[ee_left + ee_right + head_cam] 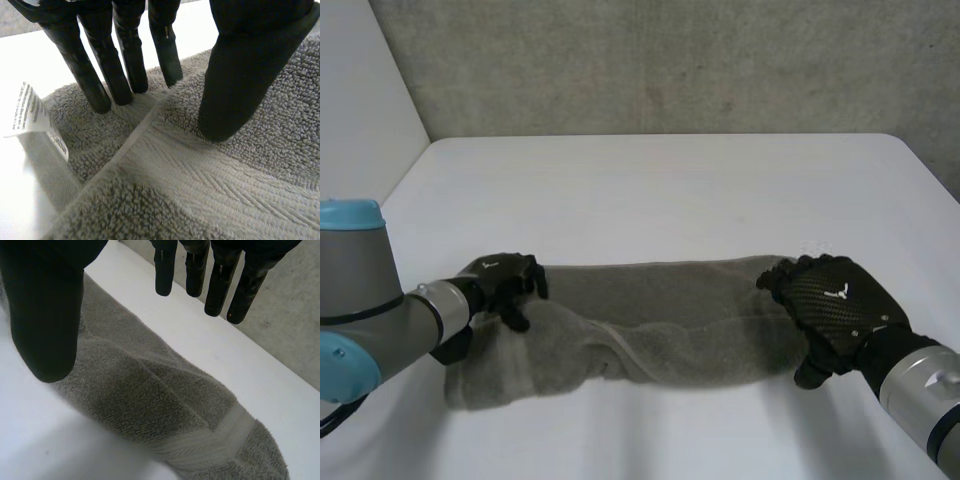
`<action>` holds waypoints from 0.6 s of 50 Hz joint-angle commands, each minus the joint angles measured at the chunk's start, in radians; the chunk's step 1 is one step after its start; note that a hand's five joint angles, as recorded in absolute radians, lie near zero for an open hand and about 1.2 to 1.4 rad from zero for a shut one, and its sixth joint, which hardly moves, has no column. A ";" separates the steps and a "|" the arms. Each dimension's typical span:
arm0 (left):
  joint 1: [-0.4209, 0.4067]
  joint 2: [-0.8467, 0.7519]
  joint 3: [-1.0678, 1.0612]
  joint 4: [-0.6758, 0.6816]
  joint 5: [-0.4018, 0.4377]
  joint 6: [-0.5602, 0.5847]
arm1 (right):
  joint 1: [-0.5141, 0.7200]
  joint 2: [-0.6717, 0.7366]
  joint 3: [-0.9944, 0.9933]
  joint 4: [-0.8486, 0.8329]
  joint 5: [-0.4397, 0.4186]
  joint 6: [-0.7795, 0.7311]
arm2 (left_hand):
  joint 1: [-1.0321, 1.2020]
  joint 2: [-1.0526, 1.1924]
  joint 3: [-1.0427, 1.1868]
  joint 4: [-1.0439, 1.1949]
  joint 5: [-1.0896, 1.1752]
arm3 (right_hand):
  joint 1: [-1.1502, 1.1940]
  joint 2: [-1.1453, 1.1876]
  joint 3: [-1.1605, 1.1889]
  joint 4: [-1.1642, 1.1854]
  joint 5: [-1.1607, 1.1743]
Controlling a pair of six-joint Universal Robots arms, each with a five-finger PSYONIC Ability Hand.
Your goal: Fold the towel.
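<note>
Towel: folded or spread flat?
Folded, loosely: the towel lies as a long bunched strip, one layer lapping over another by the left hand.

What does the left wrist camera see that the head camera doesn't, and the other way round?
Left wrist view: up close, a white printed label at the edge of the grey towel, the zigzag weave of its flat band, and the left hand resting straight fingers and thumb on the cloth.
Head view: the towel's whole length lying across the white table, the right hand at its other end, and the grey wall behind.
Both: the towel, the left hand and the table.
</note>
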 commanded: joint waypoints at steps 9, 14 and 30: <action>-0.048 0.011 -0.034 0.007 0.003 0.001 | 0.000 0.042 0.022 -0.046 0.006 0.001 | 0.502 0.507 0.507 0.513 0.514 | 0.145 0.103 0.079 0.080 0.070; -0.048 0.011 -0.042 0.007 0.001 0.001 | -0.002 0.042 0.024 -0.046 0.005 0.001 | 0.006 0.010 0.010 0.016 0.017 | 0.150 0.109 0.084 0.086 0.075; -0.062 0.071 -0.057 0.004 -0.010 0.013 | -0.054 0.045 0.037 -0.064 -0.001 0.010 | 0.671 0.675 0.675 0.682 0.682 | 0.153 0.112 0.087 0.089 0.078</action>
